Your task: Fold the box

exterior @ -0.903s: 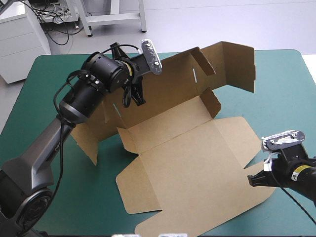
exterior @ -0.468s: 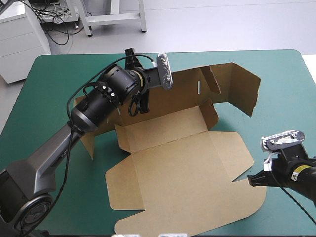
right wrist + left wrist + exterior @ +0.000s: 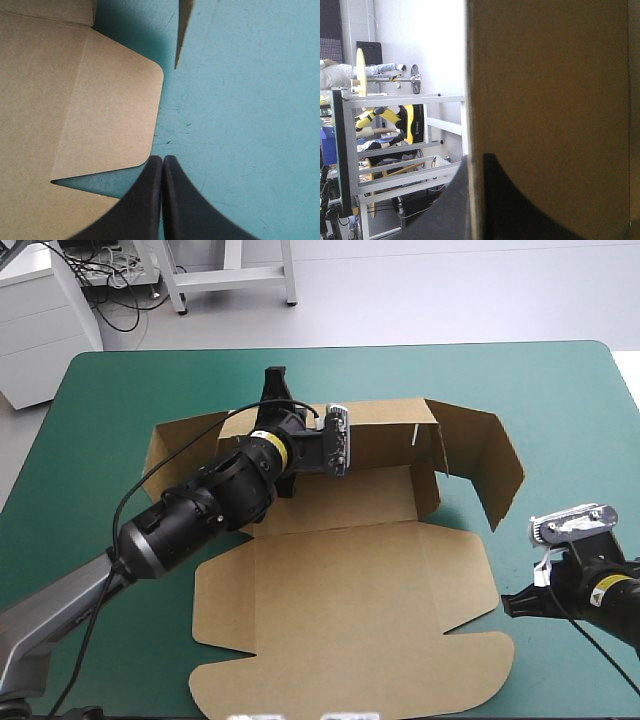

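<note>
On teal-green cover (image 3: pixel 560 390) — box (image 3: pixel 350 590), walls raised.

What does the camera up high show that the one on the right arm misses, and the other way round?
Only the high view: the whole box laid open, its back wall raised, and the left claw pinching that wall's top edge. Only the right wrist view: the right claw close up, its fingers shut together, their tips right beside the corner of a rounded flap. Both: brown board lying on the teal-green cover.
</note>
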`<state>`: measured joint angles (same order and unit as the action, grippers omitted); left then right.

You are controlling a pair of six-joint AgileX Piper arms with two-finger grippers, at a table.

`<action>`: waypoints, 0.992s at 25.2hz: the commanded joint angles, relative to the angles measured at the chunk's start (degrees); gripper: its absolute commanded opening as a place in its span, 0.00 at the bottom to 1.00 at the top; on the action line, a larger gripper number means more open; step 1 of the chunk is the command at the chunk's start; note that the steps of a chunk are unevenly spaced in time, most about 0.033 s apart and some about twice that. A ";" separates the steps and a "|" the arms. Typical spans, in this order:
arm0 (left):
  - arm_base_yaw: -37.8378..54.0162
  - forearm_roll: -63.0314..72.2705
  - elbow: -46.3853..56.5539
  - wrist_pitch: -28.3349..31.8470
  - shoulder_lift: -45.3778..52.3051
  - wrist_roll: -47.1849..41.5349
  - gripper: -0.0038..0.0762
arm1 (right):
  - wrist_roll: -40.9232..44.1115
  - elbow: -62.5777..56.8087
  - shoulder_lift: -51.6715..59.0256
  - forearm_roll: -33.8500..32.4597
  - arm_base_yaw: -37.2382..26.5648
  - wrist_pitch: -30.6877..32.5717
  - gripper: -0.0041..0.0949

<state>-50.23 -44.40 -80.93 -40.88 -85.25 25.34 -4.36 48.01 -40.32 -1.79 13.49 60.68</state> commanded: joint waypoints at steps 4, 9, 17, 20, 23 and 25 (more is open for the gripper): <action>-0.23 -6.87 6.98 8.06 4.88 -7.38 0.01 | 0.15 1.47 0.02 2.36 -0.30 -4.23 0.02; -0.23 -15.65 12.13 12.09 5.00 -15.19 0.01 | 0.15 1.47 0.02 2.51 -0.30 -4.21 0.02; -0.23 -36.52 19.78 12.72 5.00 -40.39 0.01 | 0.52 1.47 0.02 2.51 -0.30 -5.57 0.02; -0.23 -39.13 22.18 12.72 5.00 -43.98 0.01 | 0.61 2.18 0.02 2.78 -0.30 -7.13 0.02; -0.23 -45.79 24.69 12.72 4.79 -50.24 0.01 | 0.47 7.45 -0.17 1.79 -0.30 -7.65 0.02; -0.23 -51.50 25.85 12.20 4.70 -56.33 0.01 | 0.11 12.44 -0.17 1.33 -0.30 -8.59 0.02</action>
<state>-50.23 -91.60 -54.82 -27.74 -82.58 -24.92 -3.84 54.81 -40.32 0.45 13.49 56.73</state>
